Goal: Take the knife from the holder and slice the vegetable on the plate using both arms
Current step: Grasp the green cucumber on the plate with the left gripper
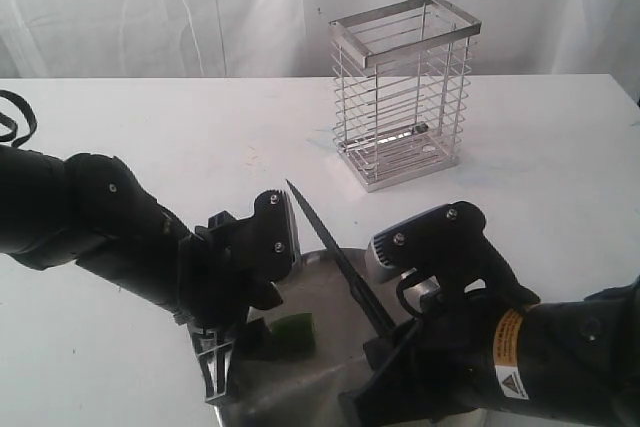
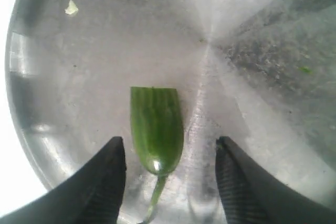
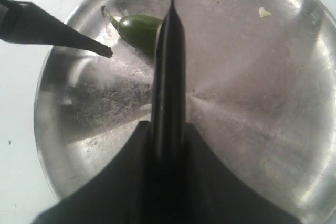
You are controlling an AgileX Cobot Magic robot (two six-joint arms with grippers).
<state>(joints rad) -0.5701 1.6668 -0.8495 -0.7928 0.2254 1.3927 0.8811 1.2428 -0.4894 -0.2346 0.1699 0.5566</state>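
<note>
Left hand (image 2: 170, 142) open, fingers either side of the vegetable (image 2: 156, 129); right hand (image 3: 168, 135) clamped on the knife (image 3: 169, 51).
The vegetable lies on the plate (image 2: 79, 66), low in frame between the left fingers, stem end toward the hand.

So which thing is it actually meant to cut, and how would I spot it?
Find the big shiny steel plate on the white table. On it, inside the open left pincer, lies the vegetable: a short dark green stub, cut flat at one end, thin stem at the other. The other bits on it are only tiny scraps.
</note>
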